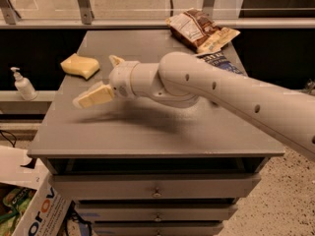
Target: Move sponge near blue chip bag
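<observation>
The pale yellow sponge (pixel 80 65) lies on the grey table top (pixel 147 127) at its left side, towards the back. My gripper (pixel 102 79) is open and empty, just right of and in front of the sponge, not touching it. One cream finger (pixel 93 96) points front-left, the other (pixel 116 60) sits behind it. The blue chip bag (pixel 219 62) lies at the right; my arm hides most of it, so only a dark blue strip with white lettering shows.
A brown-and-white snack bag (pixel 199 29) lies at the back right corner. A soap dispenser (pixel 22 84) stands on a lower ledge to the left. Drawers (pixel 156 191) sit under the table top. A cardboard box (pixel 29 205) sits on the floor at the left.
</observation>
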### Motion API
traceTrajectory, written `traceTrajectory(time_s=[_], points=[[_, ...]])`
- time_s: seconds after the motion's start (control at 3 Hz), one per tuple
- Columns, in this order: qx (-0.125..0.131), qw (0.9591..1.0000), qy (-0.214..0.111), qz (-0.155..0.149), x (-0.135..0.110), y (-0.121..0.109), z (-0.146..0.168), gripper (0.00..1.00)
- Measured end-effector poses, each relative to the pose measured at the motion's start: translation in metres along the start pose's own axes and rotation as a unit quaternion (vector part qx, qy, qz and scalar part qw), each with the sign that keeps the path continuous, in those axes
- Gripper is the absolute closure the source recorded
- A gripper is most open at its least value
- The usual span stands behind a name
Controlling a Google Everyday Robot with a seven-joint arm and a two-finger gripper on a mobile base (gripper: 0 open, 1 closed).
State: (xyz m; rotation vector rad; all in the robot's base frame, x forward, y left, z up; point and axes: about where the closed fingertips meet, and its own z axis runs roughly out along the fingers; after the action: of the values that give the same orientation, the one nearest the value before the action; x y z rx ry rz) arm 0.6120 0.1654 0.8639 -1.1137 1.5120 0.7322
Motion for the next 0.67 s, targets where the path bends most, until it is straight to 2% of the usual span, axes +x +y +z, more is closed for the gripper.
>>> traceTrajectory(time_s=[0.33, 0.67], points=[[0.014, 0.9997, -0.004, -0.021, 0.005, -0.002, 0.024, 0.00], [0.036, 0.9989, 0.002, -0.029, 0.004, -0.005, 0.046, 0.00]])
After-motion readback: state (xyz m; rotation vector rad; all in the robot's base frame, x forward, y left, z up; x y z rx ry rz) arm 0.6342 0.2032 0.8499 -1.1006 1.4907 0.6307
